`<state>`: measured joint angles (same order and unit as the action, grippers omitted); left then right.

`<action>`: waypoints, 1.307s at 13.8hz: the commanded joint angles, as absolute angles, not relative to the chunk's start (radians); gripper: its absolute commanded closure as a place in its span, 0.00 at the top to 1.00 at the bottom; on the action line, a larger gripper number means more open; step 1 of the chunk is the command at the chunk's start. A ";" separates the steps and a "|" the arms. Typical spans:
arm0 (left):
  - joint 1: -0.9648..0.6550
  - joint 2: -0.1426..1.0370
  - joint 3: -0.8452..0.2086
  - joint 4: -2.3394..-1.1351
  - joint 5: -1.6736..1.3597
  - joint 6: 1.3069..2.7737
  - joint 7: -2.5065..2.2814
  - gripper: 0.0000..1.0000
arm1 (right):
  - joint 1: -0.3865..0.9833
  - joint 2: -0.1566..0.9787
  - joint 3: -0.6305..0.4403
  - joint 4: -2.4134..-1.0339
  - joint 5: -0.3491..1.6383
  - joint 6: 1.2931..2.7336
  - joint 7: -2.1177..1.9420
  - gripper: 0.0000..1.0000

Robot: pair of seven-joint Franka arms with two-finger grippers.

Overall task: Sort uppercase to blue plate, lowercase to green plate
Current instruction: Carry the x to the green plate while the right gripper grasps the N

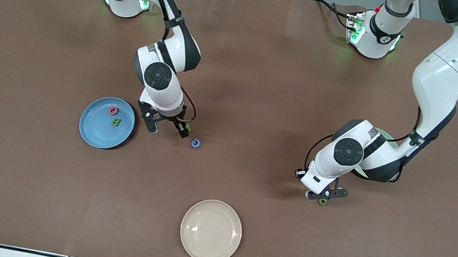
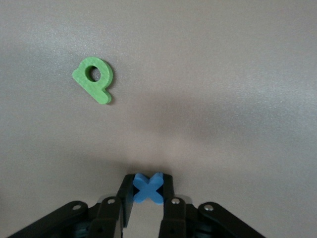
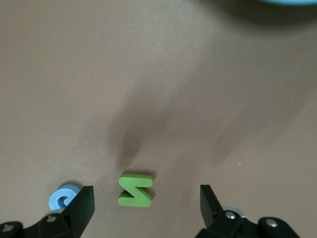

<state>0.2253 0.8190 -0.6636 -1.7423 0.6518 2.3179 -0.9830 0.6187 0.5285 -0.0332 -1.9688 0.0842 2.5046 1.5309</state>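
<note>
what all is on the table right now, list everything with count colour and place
blue plate: one, blue, toward the right arm's end of the table
red Q: one, red, in the blue plate
green B: one, green, in the blue plate beside the Q
green N: one, green, on the table between the right gripper's fingers
blue C: one, blue, on the table beside the N
blue x: one, blue, clamped in the left gripper
green p: one, green, on the table near the left gripper
green plate: one, pale green, mostly hidden under the left arm
cream plate: one, cream, nearest the front camera
right gripper: open, around the N
left gripper: shut on the x
</note>
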 commanded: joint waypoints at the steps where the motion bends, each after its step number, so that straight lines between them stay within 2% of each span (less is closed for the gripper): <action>1: 0.222 0.808 -0.658 -1.736 0.640 2.290 -1.006 0.13 | 0.632 0.563 -0.043 -1.971 0.077 2.543 1.566 0.93; 5: 0.299 0.743 -0.710 -1.779 0.641 2.220 -0.989 0.13 | 0.647 0.578 -0.043 -1.967 0.075 2.546 1.566 0.85; 6: 0.377 0.726 -0.780 -1.813 0.641 2.211 -0.980 0.13 | 0.656 0.584 -0.043 -1.964 0.075 2.548 1.566 0.81; 8: 0.548 0.712 -0.923 -1.879 0.643 2.174 -0.925 0.13 | 0.658 0.597 -0.043 -1.953 0.075 2.548 1.566 0.68; 10: 0.696 0.712 -1.040 -1.936 0.658 2.114 -0.876 0.13 | 0.658 0.603 -0.043 -1.944 0.075 2.548 1.568 0.48; 12: 0.811 0.707 -1.104 -2.014 0.708 2.105 -0.855 0.13 | 0.658 0.603 -0.043 -1.941 0.075 2.549 1.565 0.23; 13: 0.859 0.707 -1.126 -2.052 0.750 2.106 -0.847 0.13 | 0.657 0.603 -0.043 -1.937 0.075 2.548 1.557 0.07; 14: 0.908 0.709 -1.144 -2.089 0.791 2.108 -0.845 0.13 | 0.654 0.603 -0.043 -1.937 0.075 2.548 1.554 0.00; 18: 0.980 0.719 -1.146 -2.175 0.900 2.163 -0.833 0.13 | 0.627 0.585 -0.046 -1.925 0.075 2.513 1.487 0.00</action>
